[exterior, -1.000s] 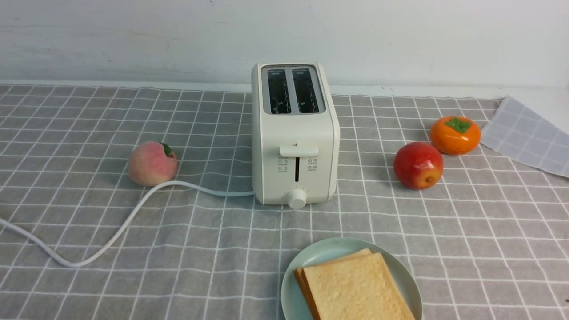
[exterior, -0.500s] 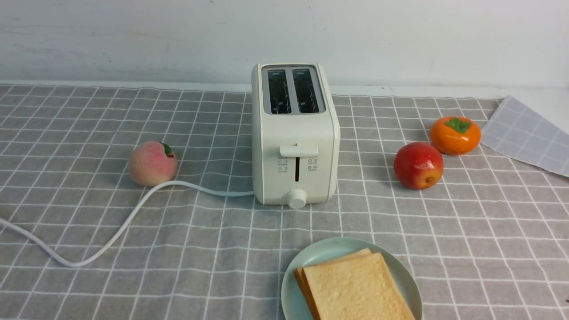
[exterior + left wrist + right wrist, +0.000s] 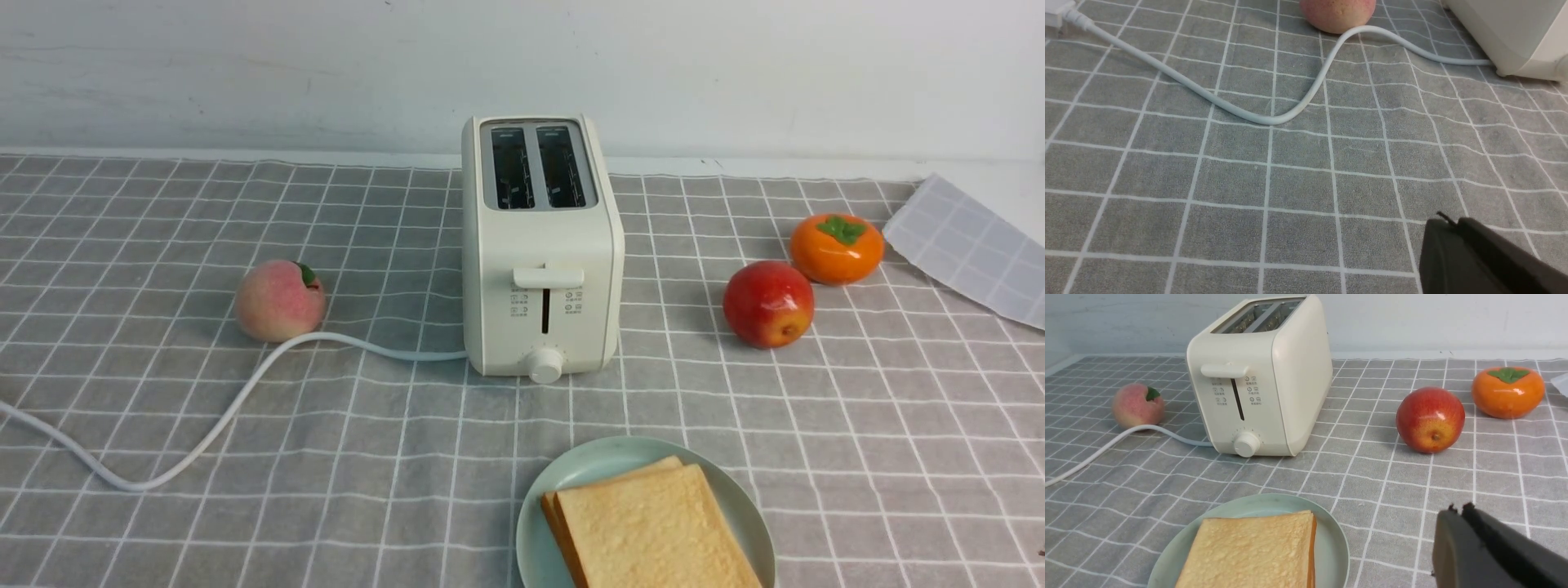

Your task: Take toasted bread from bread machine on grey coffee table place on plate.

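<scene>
The white bread machine (image 3: 539, 245) stands mid-table on the grey coffee table (image 3: 163, 523); both its slots look empty. Two slices of toasted bread (image 3: 653, 527) lie stacked on the mint-green plate (image 3: 563, 486) at the front edge. They also show in the right wrist view, bread (image 3: 1253, 551) on plate (image 3: 1331, 539), with the bread machine (image 3: 1261, 375) beyond. My right gripper (image 3: 1455, 512) is shut and empty, well above the cloth beside the plate. My left gripper (image 3: 1449, 222) is shut and empty above the cloth, near the toaster's white cord (image 3: 1274, 118). Neither gripper shows in the front view.
A peach (image 3: 279, 300) lies left of the toaster against the cord (image 3: 204, 433). A red apple (image 3: 767, 304) and an orange persimmon (image 3: 835, 247) lie to its right. A paler checked cloth piece (image 3: 971, 249) lies at the far right.
The paler cloth piece at the far right has shifted slightly. Toaster, bread, plate and fruit have not moved.
</scene>
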Controlling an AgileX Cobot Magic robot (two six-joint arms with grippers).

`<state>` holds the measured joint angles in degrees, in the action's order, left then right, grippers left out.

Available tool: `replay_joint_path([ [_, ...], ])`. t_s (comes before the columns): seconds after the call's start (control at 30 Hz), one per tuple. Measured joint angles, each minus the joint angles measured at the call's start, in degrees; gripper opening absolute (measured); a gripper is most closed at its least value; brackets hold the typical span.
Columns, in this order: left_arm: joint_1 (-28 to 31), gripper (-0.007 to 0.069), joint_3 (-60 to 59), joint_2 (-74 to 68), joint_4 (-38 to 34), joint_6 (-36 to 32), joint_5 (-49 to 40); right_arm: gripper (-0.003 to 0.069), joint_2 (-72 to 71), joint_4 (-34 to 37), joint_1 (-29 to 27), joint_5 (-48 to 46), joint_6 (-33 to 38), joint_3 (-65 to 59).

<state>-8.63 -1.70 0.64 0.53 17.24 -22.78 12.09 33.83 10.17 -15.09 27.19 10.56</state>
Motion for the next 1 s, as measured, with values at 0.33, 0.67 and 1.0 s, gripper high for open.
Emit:
replay_joint_path([
  [0.33, 0.0, 0.002, 0.0, 0.0, 0.0, 0.0, 0.0, 0.0022, -1.4, 0.0, -4.21, -0.52, 0.0, 0.0],
  [0.67, 0.0, 0.0031, 0.0, 0.0, 0.0, 0.0, 0.0, 0.0034, -6.0, -1.38, -7.83, 0.52, 0.88, -2.22],
  [1.0, 0.0, 0.0038, -0.07, 0.0, 0.05, 0.0, -0.05, 0.005, -12.64, -2.51, -7.91, -1.07, 1.66, -11.97],
])
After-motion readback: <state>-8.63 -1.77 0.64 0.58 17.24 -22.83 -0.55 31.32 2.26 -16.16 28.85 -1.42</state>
